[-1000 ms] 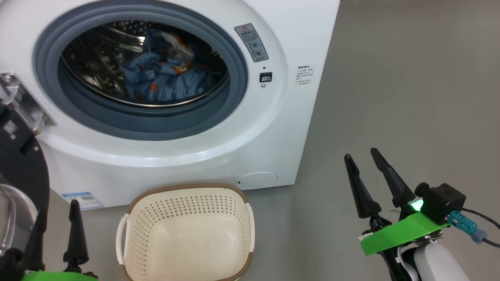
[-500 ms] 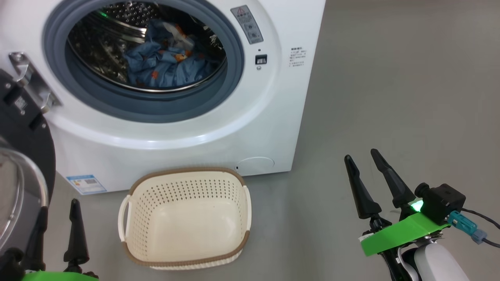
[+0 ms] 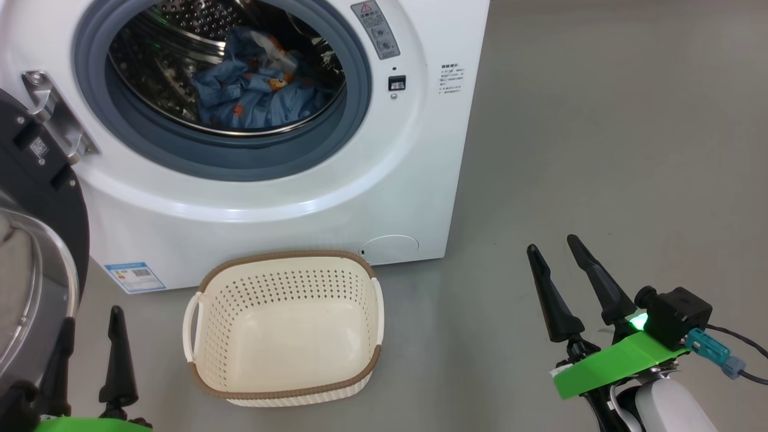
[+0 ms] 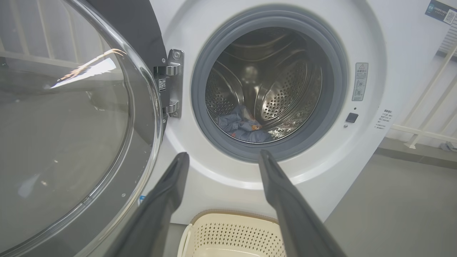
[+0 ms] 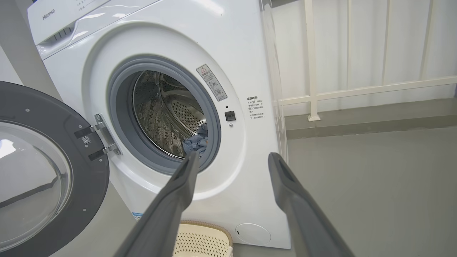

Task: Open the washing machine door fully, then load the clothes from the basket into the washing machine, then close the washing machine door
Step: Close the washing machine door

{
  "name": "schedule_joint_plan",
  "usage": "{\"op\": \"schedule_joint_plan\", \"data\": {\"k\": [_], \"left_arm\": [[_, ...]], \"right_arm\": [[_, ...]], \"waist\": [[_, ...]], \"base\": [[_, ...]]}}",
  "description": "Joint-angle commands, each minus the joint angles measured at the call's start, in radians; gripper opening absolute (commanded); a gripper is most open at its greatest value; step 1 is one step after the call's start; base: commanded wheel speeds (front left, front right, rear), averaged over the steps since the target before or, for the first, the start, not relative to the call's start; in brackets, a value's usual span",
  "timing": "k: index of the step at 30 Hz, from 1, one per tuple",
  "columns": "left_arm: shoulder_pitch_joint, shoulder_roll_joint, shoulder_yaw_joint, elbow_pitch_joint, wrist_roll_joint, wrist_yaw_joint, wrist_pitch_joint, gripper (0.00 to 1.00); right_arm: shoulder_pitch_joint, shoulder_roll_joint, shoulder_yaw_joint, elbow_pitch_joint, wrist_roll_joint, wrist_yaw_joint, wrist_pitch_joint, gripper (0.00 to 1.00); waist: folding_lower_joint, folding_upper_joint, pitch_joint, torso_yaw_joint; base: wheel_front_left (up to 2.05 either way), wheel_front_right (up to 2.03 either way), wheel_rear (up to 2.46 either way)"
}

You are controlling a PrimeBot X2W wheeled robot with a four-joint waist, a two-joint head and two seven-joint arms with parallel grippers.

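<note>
The washing machine [image 3: 384, 180] stands on the grey floor [image 3: 600, 150] with the washing machine door [image 3: 36, 198] swung wide to the robot's left on its metal hinge [image 3: 54, 120], the bulging glass porthole facing outward. The clothes [image 3: 252, 96], blue fabric with small orange prints, lie bunched at the bottom of the steel drum [image 4: 278, 89], behind the grey gasket [image 3: 240, 165]. The basket [image 3: 282, 257] sits on the floor just in front of the machine, below the opening and near the round white flap [image 3: 390, 249], its perforated cream inside showing down to the bottom. The left hand [image 3: 92, 315] hangs at the lower left of the head view, just beside the edge of the open door and left of the basket, its two dark fingers apart and gripping nothing. The right hand [image 3: 551, 245] hovers over the floor well to the right of the basket, fingers likewise spread and free. A blue label sticker [image 3: 133, 276] sits low on the machine's front, and a white railing [image 5: 310, 71] stands beyond the machine
</note>
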Motion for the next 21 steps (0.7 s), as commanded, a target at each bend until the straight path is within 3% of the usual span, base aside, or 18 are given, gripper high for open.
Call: {"op": "schedule_joint_plan", "data": {"k": [1,21], "left_arm": [[-0.015,0.017,0.033,-0.023,0.010,-0.002,-0.006,1.00],[-0.017,0.013,0.027,-0.025,0.014,-0.002,-0.006,1.00]], "right_arm": [[-0.003,-0.006,0.022,-0.021,0.010,0.002,-0.005,1.00],[0.000,-0.006,0.016,-0.022,0.011,0.002,-0.005,1.00]], "waist": [[0.0000,0.0000,-0.002,0.000],[0.0000,0.0000,0.000,0.005]], "base": [[0.00,0.00,0.00],[0.00,0.00,0.00]]}}
